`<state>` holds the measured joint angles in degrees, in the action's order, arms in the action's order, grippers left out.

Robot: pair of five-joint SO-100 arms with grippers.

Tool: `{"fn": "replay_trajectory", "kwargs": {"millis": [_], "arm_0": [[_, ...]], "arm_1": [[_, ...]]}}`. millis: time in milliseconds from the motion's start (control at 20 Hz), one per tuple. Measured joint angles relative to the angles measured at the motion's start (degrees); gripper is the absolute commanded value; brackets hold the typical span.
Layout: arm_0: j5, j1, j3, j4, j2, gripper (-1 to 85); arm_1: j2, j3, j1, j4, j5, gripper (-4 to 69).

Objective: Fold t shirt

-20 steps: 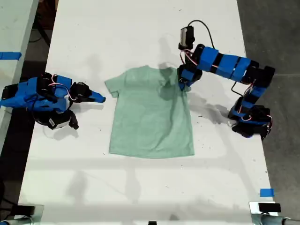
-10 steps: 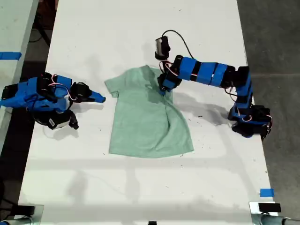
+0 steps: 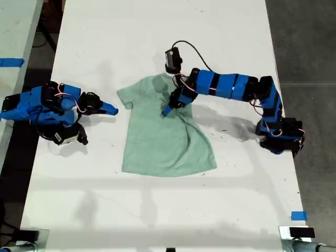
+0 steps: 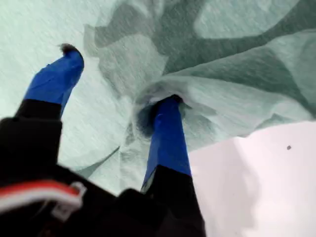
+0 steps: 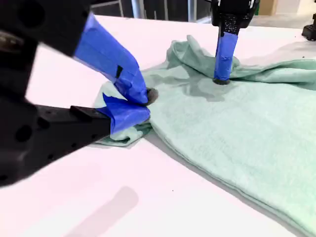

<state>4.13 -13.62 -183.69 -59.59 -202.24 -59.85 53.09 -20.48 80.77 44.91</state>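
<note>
First gripper point(image 3: 169, 106), jaws wide, 1 fingertip under t shirt point(image 3: 157, 142) sleeve, now dragged leftward in exterior view: fold begun. Second gripper point(image 3: 111, 109) shut, idle.

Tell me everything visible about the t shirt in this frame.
The t shirt is pale mint-green, soft cloth, short-sleeved, round-necked, lying mostly flat on the white table. The sleeve on the exterior view's right is pulled inward over the chest, with wrinkles running down to the hem. My first gripper presses there, open, one jaw tucked under the fold. My second gripper, shut, sits at the other sleeve.
</note>
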Motion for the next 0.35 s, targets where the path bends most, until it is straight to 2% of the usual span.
{"fn": "replay_trajectory", "kwargs": {"millis": [100,350], "arm_0": [[0.0,0.0,0.0,0.0,0.0,-0.1],[0.0,0.0,0.0,0.0,0.0,-0.1]], "arm_1": [[0.0,0.0,0.3,0.4,0.4,41.6],[-2.0,0.0,1.5,2.5,1.5,41.0]]}}
